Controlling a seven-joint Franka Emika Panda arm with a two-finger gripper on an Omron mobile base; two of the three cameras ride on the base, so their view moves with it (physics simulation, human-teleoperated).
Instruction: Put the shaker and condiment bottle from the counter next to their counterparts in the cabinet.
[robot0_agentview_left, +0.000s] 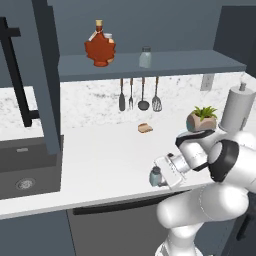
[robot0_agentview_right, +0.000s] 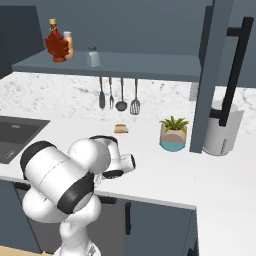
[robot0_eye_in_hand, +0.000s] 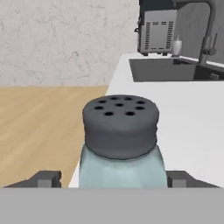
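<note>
We see the shaker (robot0_eye_in_hand: 120, 144) sitting between our jaws, one on each side of its glass; we cannot tell if they touch it. It stands near the front edge of the white surface (robot0_agentview_left: 100, 165). On the cabinet (robot0_agentview_left: 165, 64) shelf, the condiment bottle (robot0_agentview_left: 99, 47) stands at 9 o'clock from the other shaker (robot0_agentview_left: 145, 57).

Shaker (robot0_eye_in_hand: 120, 144) base was cut by grey band in hand view; contact with bench (robot0_agentview_left: 110, 165) unseen there. Claw (robot0_eye_in_hand: 113, 179) fingertips (robot0_eye_in_hand: 46, 179) barely poked up either side, grip couldn't be judged. In left base view, shaker (robot0_agentview_left: 156, 176) almost wholly in view, just left of hand. Orange bottle (robot0_agentview_left: 109, 42) mostly masked by syrup bottle (robot0_agentview_left: 99, 47) on cabinet shelf (robot0_agentview_left: 175, 62). Cabinet door (robot0_agentview_right: 210, 65) ran off top edge.
</note>
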